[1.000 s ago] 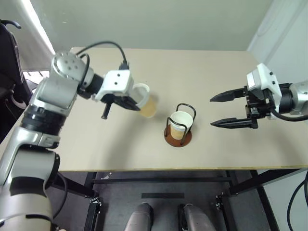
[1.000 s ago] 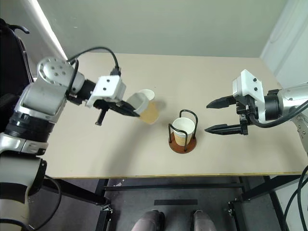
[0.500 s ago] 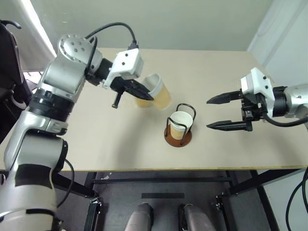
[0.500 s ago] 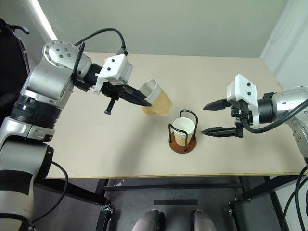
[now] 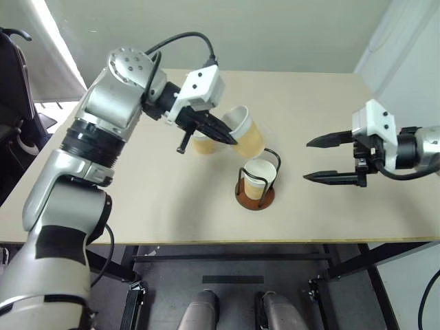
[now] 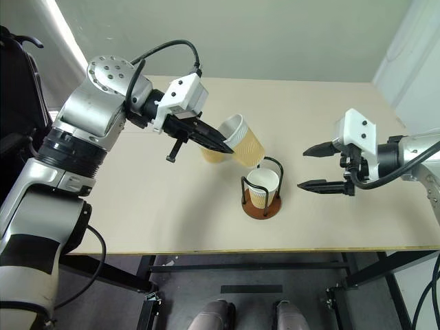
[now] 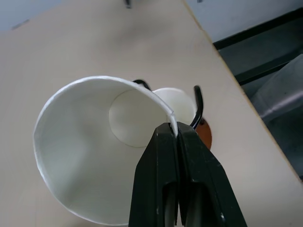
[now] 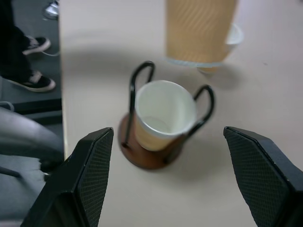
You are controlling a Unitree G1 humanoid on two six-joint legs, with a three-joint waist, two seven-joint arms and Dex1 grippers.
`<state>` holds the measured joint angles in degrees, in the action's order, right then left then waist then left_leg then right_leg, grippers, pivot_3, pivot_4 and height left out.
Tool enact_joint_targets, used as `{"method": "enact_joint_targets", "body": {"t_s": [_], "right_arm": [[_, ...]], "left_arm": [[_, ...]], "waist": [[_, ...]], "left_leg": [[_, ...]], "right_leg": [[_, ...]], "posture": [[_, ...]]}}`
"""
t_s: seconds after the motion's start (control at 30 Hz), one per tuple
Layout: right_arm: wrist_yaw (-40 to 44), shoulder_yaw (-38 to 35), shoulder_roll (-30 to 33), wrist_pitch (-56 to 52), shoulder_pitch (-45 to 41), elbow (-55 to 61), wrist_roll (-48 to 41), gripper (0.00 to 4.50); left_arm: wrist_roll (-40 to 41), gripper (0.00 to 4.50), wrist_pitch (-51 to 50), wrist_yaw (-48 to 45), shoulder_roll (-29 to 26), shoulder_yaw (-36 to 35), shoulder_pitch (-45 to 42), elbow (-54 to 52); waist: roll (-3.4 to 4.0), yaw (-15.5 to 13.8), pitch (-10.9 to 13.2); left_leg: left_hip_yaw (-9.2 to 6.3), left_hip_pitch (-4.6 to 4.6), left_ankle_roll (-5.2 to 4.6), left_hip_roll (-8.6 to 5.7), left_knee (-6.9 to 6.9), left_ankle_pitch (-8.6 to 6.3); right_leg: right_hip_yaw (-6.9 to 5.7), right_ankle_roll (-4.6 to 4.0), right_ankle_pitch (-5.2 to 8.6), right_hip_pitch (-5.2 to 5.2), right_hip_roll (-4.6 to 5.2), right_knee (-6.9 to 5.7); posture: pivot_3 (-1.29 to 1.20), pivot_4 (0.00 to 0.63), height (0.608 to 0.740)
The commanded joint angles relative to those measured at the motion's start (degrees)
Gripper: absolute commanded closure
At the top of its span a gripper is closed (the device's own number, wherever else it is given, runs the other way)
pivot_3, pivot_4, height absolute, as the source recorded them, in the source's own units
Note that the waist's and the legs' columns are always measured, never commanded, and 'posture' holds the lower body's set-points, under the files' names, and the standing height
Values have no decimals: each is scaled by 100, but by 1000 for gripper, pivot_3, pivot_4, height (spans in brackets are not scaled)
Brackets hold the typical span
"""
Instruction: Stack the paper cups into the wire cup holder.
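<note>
One tan paper cup with a white inside (image 5: 258, 180) already sits in the round reddish-brown wire cup holder with black loops (image 5: 255, 196), nearest me on the beige table (image 5: 137, 206). My right gripper (image 5: 331, 159) waits beside it, fingers spread wide and empty. Just behind and above the holder, my left gripper (image 5: 227, 135) pinches the rim of a second tan cup (image 5: 247, 134), tilted, not yet lowered. A third cup (image 5: 201, 143) stands behind that, I judge last to go.
</note>
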<state>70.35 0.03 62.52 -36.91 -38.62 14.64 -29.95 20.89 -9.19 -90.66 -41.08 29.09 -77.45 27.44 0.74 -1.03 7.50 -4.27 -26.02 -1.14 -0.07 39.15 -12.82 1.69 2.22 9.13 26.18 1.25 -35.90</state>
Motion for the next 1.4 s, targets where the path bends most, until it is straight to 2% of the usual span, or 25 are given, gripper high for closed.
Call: {"method": "enact_joint_targets", "body": {"t_s": [0.03,0.3,0.6,1.0,1.4], "right_arm": [[116,-304,271,218,-118,-122,149,727],[334,-953,859,-5,239,149,-139,727],[215,-1404,1054,-191,487,433,-335,727],[103,-1546,1104,-190,642,509,-402,727],[77,-1535,1165,-148,566,438,-376,727]], "left_arm": [[144,4473,-6,-184,23,65,-165,-183],[148,4473,112,-184,186,272,-187,-120],[49,4473,421,-184,304,454,-195,35],[-513,4473,1246,-184,555,495,-245,594],[-722,4473,1442,-184,856,260,-174,868]], "waist": [[0,-4,0],[0,-35,0],[0,-37,0],[0,-44,0],[0,-57,0]], "left_leg": [[0,0,0,0,1,0],[1,-2,-2,0,1,-1],[4,2,-4,-1,7,-1],[5,1,-10,-2,15,-4],[5,-3,-21,-4,27,-9]], "right_leg": [[0,0,0,0,0,0],[0,11,4,-3,0,0],[1,20,9,-11,1,1],[2,32,11,-17,1,1],[2,44,15,-22,1,1]], "posture": [[0,150,740],[0,150,740],[0,150,740],[0,150,740],[0,150,740]]}}
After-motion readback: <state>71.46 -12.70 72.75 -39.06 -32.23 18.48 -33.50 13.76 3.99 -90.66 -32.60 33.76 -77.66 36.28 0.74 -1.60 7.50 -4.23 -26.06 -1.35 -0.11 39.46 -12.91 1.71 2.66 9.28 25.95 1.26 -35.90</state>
